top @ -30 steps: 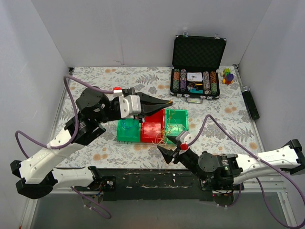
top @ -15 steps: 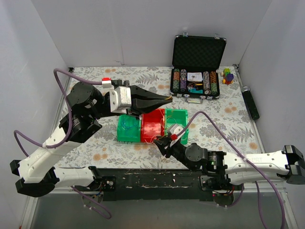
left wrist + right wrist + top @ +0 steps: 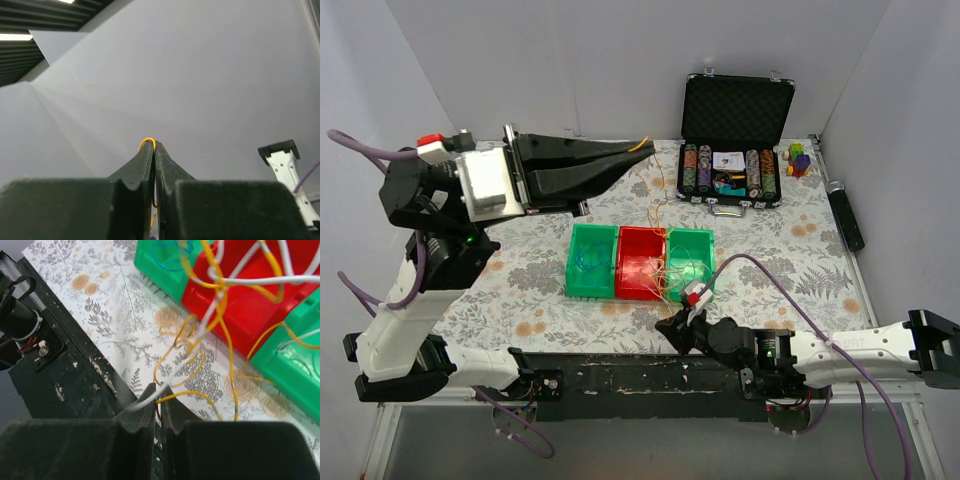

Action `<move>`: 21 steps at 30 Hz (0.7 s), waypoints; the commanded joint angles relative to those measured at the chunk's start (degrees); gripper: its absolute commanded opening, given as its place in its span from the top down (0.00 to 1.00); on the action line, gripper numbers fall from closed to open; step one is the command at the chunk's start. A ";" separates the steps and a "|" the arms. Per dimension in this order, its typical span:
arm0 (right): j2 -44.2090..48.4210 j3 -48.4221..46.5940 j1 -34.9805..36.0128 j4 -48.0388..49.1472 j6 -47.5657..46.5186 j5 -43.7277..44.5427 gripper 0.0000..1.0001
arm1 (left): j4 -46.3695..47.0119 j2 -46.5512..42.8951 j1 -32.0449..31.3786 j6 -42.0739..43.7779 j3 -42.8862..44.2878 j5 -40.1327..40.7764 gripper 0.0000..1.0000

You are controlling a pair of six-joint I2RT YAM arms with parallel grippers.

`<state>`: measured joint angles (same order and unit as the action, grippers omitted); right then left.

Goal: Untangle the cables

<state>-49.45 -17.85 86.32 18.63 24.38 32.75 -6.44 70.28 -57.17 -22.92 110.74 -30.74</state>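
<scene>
The cables (image 3: 667, 272) are thin yellow and white wires tangled over the red bin (image 3: 638, 262) and the right green bin (image 3: 695, 250). My left gripper (image 3: 642, 148) is raised high at the back left, shut on a yellow cable; a small yellow loop (image 3: 146, 141) sticks out past its tips (image 3: 153, 146). A thin strand hangs from it down to the tangle. My right gripper (image 3: 670, 325) sits low near the front edge, shut on a white and a yellow cable (image 3: 200, 395) at its tips (image 3: 159, 389). The tangle (image 3: 220, 285) stretches from there up to the bins.
A left green bin (image 3: 592, 262) holds a blue wire. An open black case of poker chips (image 3: 730, 172) stands at the back right, with a small coloured toy (image 3: 798, 160) and a black stick (image 3: 846, 215) beside it. A black rail (image 3: 620, 368) edges the table front.
The left arm has swung up and back to the left, pulling its yellow cable along, still slack. The right gripper has closed on the white and yellow cables and drawn toward the front edge.
</scene>
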 commanded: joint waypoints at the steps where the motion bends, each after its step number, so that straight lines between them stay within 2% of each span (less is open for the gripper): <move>1: 2.51 1.85 1.21 -1.14 6.99 -0.41 0.88 | -0.50 2.22 -0.14 1.38 6.76 0.87 1.00; 5: 4.80 -0.16 3.49 -6.66 6.91 2.22 0.87 | -0.77 2.93 -0.14 2.43 8.88 0.24 1.00; 7: 6.11 -1.57 4.81 -10.00 7.17 4.94 0.98 | -0.60 3.11 -0.14 2.96 9.23 0.24 1.00; 12: 8.93 -0.61 6.40 -14.23 10.24 6.80 0.99 | 3.61 3.98 -0.14 6.82 11.78 -0.29 1.00; 21: 3.84 2.46 13.42 -23.10 25.70 10.31 0.99 | 22.67 4.52 -0.14 28.26 10.82 -0.28 1.00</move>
<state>-43.11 -16.43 96.75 0.97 40.80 39.81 5.43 75.33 -57.17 -7.33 121.01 -30.96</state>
